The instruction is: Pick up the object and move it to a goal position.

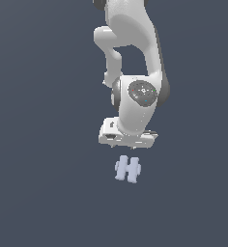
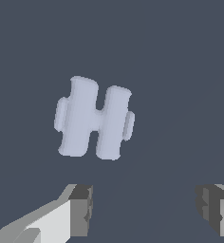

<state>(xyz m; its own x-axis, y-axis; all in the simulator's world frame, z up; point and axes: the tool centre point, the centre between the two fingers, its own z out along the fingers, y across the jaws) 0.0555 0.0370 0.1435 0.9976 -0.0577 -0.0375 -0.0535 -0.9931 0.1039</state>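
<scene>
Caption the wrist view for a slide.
Open end effector poised short of the lavender H-shaped piece, nothing grasped yet.

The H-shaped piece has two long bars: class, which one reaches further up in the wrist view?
On the H-shaped piece, the bar above the pale finger.

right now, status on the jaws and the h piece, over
Gripper open, jaws spread wide, empty. H-shaped piece lying free, not between the jaws, untouched. Nothing else in view around it.
</scene>
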